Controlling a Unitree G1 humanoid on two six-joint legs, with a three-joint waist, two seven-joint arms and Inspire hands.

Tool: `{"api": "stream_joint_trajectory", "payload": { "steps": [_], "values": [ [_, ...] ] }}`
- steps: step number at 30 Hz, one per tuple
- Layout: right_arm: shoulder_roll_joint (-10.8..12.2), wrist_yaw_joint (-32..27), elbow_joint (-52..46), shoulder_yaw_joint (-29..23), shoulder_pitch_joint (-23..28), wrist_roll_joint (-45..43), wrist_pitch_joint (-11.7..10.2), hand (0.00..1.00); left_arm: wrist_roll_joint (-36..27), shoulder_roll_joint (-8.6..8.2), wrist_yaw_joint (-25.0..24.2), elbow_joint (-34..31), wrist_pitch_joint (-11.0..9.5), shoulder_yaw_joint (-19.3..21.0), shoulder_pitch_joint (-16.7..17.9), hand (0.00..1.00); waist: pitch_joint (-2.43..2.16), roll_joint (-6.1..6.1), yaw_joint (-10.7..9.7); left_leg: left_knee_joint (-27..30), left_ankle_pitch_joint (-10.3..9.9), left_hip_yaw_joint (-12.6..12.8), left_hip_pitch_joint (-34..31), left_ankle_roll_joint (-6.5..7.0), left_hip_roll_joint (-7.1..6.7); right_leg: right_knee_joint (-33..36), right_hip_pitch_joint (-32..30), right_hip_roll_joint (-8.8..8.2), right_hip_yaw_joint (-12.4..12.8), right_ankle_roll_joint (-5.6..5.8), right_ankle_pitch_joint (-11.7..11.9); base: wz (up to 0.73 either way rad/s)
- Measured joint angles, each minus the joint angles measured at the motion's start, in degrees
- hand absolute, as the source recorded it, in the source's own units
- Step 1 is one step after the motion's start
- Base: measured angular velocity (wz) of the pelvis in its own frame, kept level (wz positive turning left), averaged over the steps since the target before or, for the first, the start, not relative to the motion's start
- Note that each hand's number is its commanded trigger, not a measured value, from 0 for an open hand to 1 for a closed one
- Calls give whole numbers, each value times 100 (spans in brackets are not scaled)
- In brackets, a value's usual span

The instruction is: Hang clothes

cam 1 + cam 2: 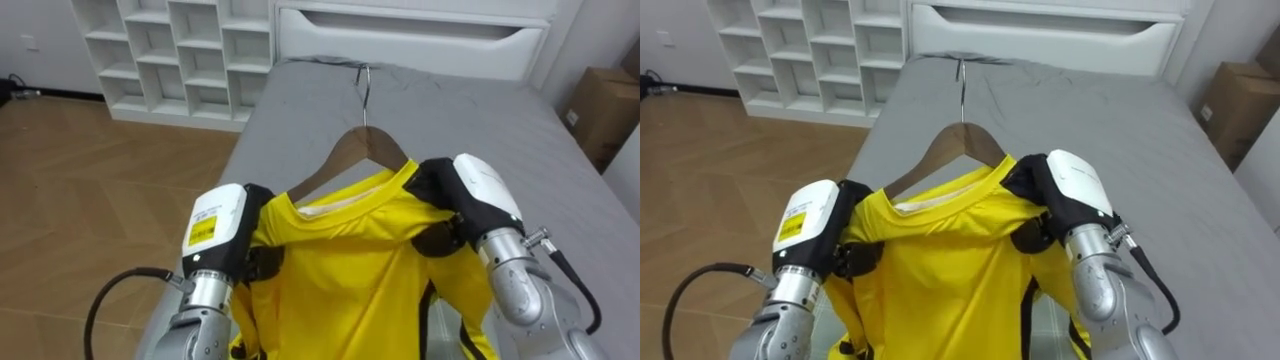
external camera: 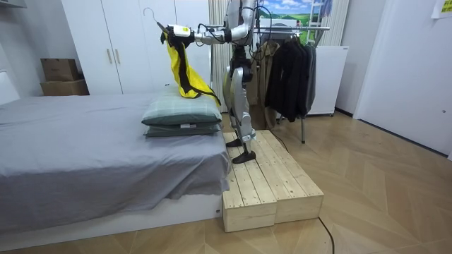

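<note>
A yellow shirt (image 1: pixel 350 260) with dark side panels hangs on a wooden hanger (image 1: pixel 362 145) whose metal hook points up and away from me. My left hand (image 1: pixel 225 225) is curled round the shirt's left shoulder. My right hand (image 1: pixel 470 195) is still closing on the right shoulder. I hold the garment up at chest height over the grey bed (image 1: pixel 470 110). In the room view I stand on a wooden platform (image 2: pixel 268 183) beside the bed, arms stretched out, with the shirt (image 2: pixel 182 67) dangling above the pillows (image 2: pixel 183 116).
Behind me stands a clothes rack (image 2: pixel 293 28) with dark garments (image 2: pixel 286 74) hanging on it. White cube shelves (image 1: pixel 170 55) line the wall past the bed's headboard (image 1: pixel 410 35). A cardboard box (image 1: pixel 600 110) sits at the right. Wood floor lies to the left.
</note>
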Motion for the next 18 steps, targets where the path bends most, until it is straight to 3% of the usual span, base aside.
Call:
{"api": "stream_joint_trajectory", "payload": {
  "steps": [18],
  "values": [
    [-119, 52, 41, 116, 7, -454, 50, 100, 105, 136, -64, -116, 3, 18, -3, 100, -7, 38, -59, 35, -3, -28, -27, -1, 7, -3, 19, 1, -48, 0, 0, 1]
  ]
}}
